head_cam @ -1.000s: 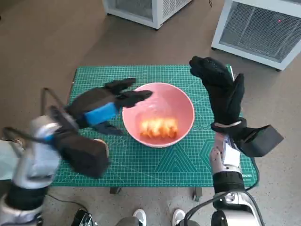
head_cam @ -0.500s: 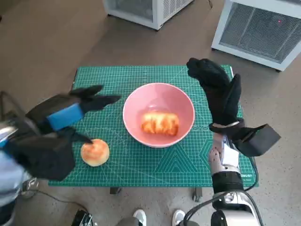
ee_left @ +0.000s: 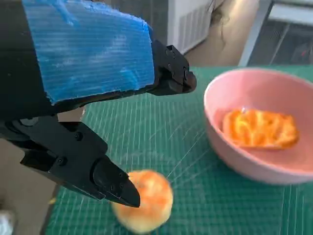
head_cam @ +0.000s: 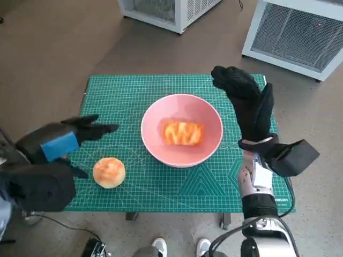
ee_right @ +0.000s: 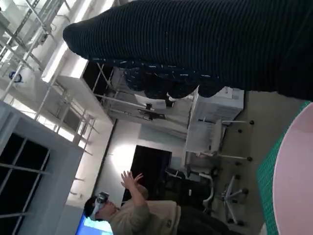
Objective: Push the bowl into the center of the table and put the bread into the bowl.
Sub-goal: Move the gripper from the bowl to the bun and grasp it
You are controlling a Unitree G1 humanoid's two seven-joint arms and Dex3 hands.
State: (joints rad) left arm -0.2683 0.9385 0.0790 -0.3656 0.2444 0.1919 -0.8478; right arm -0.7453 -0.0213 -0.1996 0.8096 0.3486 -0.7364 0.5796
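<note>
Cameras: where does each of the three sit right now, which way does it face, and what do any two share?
Head view: on the head, looking steeply down at the green mat; shows the left hand and the right hand.
Left wrist view: behind the left hand, facing a round bun on the mat; its own black fingers show.
Right wrist view: behind the right hand, facing out into the room at a person.
Shared: head and left wrist views both show the pink bowl holding bread.
</note>
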